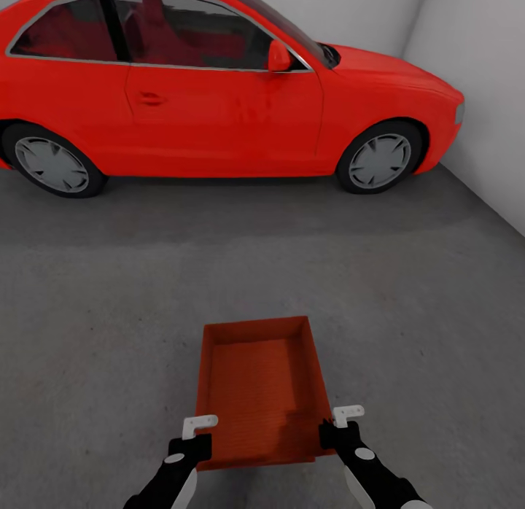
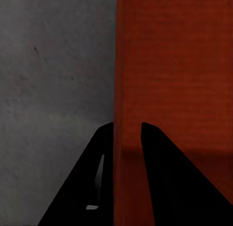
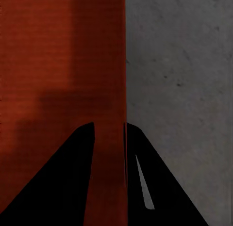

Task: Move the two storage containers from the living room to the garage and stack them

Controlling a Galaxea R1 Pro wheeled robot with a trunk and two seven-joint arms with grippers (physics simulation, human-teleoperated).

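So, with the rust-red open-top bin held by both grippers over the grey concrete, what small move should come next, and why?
Probably lower the rust-red rectangular open-top bin straight down onto the dark grey concrete floor. The left gripper and right gripper each clamp a side wall, the red coupe car stands well ahead, and no second bin lies below, so this one likely goes first.

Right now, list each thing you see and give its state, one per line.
Bin: upright, open top, nothing inside, gripped on both long walls; whether it touches the floor cannot be told.
Left pincer: shut on the bin's left wall.
Right pincer: shut on the bin's right wall.
Car: parked, door closed.
Floor: bare grey concrete.
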